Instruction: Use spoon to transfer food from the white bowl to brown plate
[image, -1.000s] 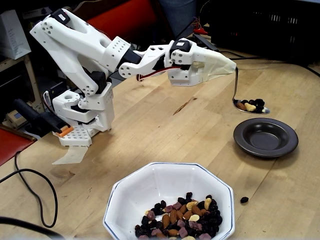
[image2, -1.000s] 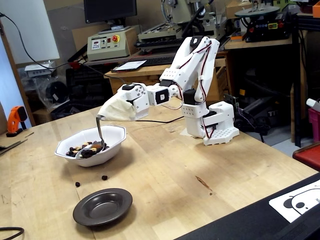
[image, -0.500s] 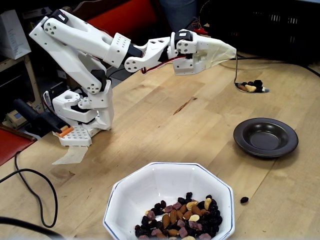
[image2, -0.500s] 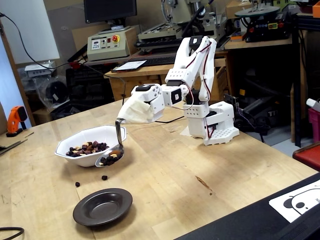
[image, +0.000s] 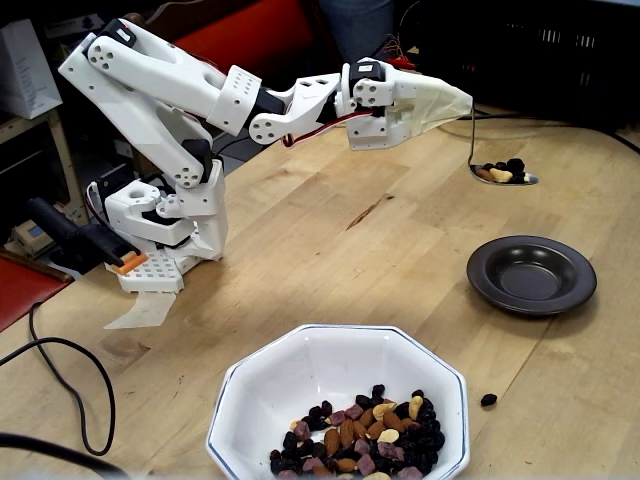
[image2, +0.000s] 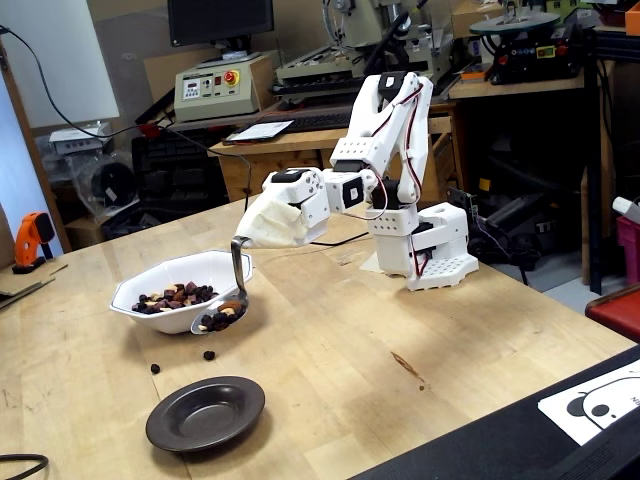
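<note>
My gripper (image: 458, 108) (image2: 250, 236), wrapped in a pale cover, is shut on the thin handle of the silver spoon (image: 503, 176) (image2: 223, 314). The spoon hangs level in the air, loaded with food (image: 500, 172) of nuts and raisins. In both fixed views it hangs off to one side of the brown plate (image: 531, 274) (image2: 205, 412), not over it. One fixed view shows the spoon just off the rim of the white bowl (image2: 172, 292). That bowl (image: 300, 375) holds a pile of mixed food (image: 362, 440). The plate has nothing in it.
Stray raisins lie on the wooden table (image: 488, 399) (image2: 209, 354) (image2: 155, 368) between bowl and plate. The arm's white base (image2: 425, 250) stands at the back of the table. A black cable (image: 60, 385) loops over the table's left side. Benches with machines stand behind.
The loaded spoon swung sideways clear of the bowl, staying about as high above the table. Over the last half second nothing has moved.
</note>
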